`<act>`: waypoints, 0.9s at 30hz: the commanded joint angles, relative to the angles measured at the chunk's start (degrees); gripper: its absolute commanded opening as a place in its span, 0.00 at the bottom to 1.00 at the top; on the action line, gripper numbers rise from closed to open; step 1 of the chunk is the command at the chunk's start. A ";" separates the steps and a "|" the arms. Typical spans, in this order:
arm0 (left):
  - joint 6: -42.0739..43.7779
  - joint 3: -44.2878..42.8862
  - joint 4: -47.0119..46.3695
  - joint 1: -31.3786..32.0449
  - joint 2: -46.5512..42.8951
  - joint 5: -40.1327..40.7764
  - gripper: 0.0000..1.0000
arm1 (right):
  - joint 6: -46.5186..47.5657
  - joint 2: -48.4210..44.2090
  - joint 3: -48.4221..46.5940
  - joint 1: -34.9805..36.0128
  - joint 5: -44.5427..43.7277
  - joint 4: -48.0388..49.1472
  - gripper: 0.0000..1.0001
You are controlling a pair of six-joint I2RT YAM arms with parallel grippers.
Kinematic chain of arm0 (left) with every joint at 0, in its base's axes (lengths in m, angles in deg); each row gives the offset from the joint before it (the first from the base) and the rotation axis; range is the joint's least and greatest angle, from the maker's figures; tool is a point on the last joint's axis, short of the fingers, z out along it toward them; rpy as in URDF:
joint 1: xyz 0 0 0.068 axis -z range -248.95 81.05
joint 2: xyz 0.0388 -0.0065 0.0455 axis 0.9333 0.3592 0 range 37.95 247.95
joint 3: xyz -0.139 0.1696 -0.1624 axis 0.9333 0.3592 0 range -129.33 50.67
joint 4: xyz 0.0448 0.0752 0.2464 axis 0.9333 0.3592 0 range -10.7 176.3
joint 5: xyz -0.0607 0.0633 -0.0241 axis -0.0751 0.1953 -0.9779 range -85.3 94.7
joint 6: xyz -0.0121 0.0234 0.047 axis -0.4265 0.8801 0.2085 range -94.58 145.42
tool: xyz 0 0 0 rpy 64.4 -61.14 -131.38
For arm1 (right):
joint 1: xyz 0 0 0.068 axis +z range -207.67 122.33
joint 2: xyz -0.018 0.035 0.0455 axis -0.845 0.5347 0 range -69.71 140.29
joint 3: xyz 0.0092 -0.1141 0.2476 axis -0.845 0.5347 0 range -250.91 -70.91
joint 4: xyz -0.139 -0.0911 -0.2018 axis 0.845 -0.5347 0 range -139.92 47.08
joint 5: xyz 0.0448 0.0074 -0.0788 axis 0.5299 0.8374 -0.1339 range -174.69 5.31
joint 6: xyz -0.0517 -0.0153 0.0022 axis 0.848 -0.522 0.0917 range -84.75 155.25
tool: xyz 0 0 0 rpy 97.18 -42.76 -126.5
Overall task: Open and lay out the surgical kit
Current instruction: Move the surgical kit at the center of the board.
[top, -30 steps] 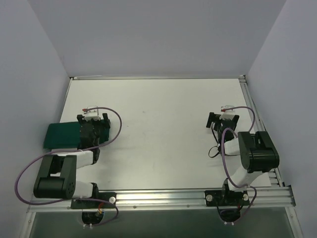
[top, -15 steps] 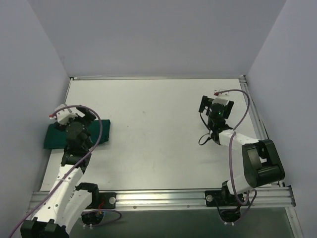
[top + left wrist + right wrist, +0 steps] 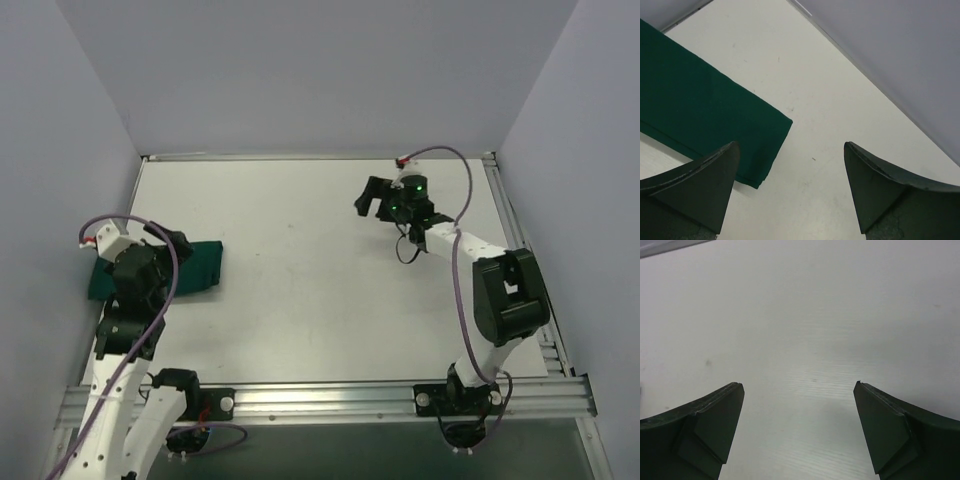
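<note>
— Starting at the left gripper (image 3: pixel 790 145): spread wide, pinching nothing; framed between its tips, the right-hand corner of the dark green cloth wrap (image 3: pixel 700 115); no contact to be seen.

— Swung out leftward within the last second, though; sat squarely over the wrap before; now stands over its left part and points across toward its right end.

— Same with the right gripper (image 3: pixel 799 385): spread too, holding nothing; stretched from the right side out to the far middle of the surface (image 3: pixel 300 300); well apart from the wrap.

— Means no unfolding done yet; looks, at a guess, like lining up for a first pinch at a corner or flap.

— And as to the wrap: lies by the left edge of the surface, folded into a flat rectangle; has not shifted; has straight, crisp edges and a layered fold along one long side, hardly a wrinkle; gives away nothing of its contents.
</note>
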State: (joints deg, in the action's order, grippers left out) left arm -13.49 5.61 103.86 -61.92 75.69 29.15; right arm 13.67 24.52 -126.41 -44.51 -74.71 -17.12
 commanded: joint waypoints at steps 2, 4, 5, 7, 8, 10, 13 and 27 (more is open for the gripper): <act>-7.91 -2.92 9.35 -0.52 -0.31 -1.51 0.94 | -2.06 5.59 -11.18 11.60 8.66 -3.21 1.00; -8.46 -5.37 13.13 -0.52 0.93 0.59 0.95 | -3.80 10.43 -16.53 14.41 11.10 -3.04 1.00; -7.59 -6.09 14.02 -0.52 2.07 1.04 0.95 | -4.77 12.09 -18.13 16.87 11.55 -2.08 0.99; -7.66 -7.23 16.65 -0.52 2.78 2.71 0.96 | -6.97 16.84 -21.99 19.25 13.82 0.29 0.93; -7.23 -7.76 16.84 -0.52 2.87 3.06 0.97 | -9.50 18.51 -23.41 21.26 14.54 2.65 0.91; -6.79 -7.85 16.58 -0.44 1.99 2.71 0.99 | -11.11 23.17 -26.31 23.38 14.54 3.37 0.89; -6.70 -7.50 16.31 -0.44 0.24 2.71 1.00 | -12.07 28.97 -32.63 27.52 13.23 3.11 0.88; -9.07 -5.65 16.75 -0.35 0.23 1.04 0.93 | -19.37 43.83 -45.21 36.13 16.83 10.06 0.86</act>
State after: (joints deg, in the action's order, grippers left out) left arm -21.54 0.39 120.34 -62.03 75.82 30.35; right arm -2.94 67.03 -168.29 -8.99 -59.85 -11.72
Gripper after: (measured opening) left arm 0.937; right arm 0.860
